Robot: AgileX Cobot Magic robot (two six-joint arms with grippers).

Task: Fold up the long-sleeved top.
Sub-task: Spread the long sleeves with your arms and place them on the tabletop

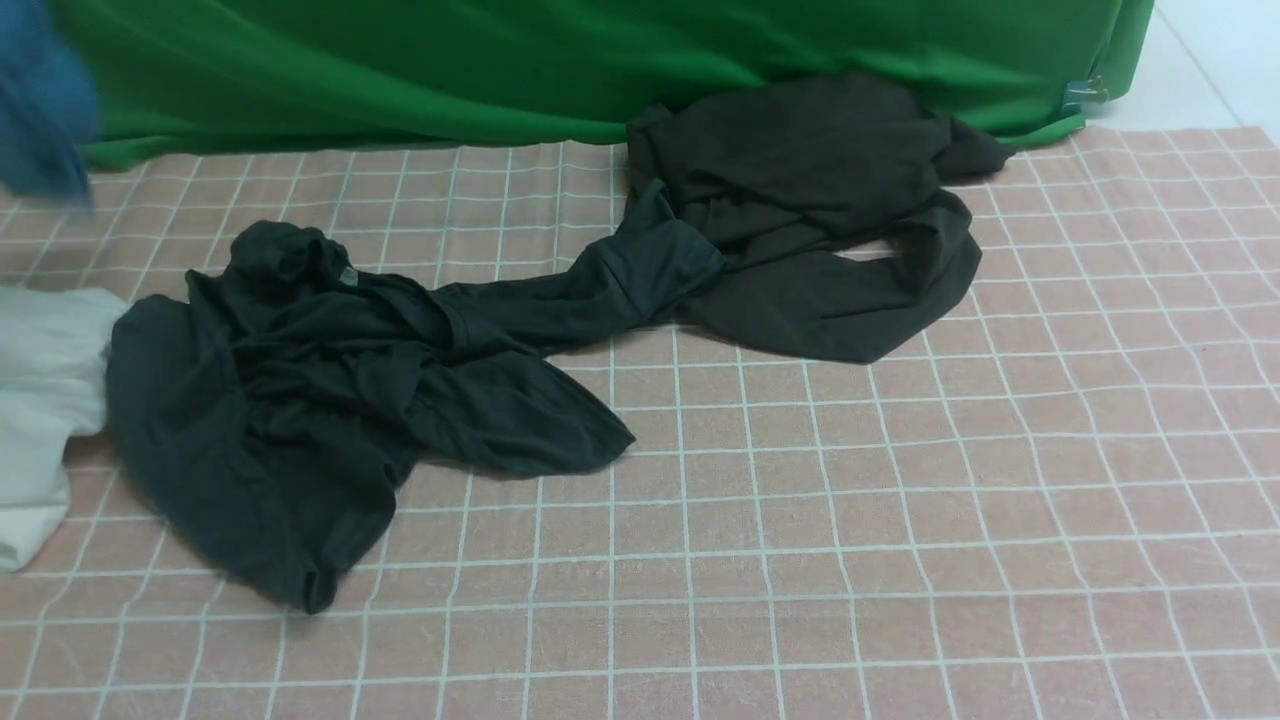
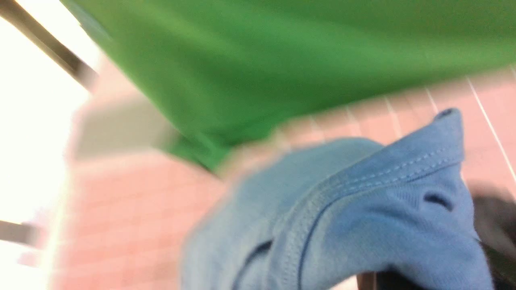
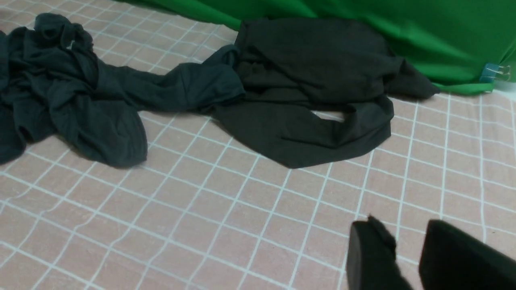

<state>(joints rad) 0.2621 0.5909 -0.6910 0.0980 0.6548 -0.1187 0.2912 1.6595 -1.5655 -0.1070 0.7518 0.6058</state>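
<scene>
The long-sleeved top (image 1: 820, 200) is a plain black heap at the back right of the table, against the green backdrop; it also shows in the right wrist view (image 3: 314, 76). My right gripper (image 3: 405, 230) hovers over bare cloth well short of it, open, with nothing between its fingers. Neither arm shows in the front view. In the left wrist view a blue top (image 2: 363, 209) hangs draped over my left gripper and hides its fingers. That blue top (image 1: 40, 100) shows blurred and lifted at the far left of the front view.
A dark charcoal garment (image 1: 300, 400) lies bunched at the left, one sleeve (image 1: 620, 275) reaching the black top. A white cloth (image 1: 40, 400) lies at the left edge. The green backdrop (image 1: 500, 60) carries a blue clip (image 1: 1075, 95). A pink checked tablecloth (image 1: 800, 520) covers the table.
</scene>
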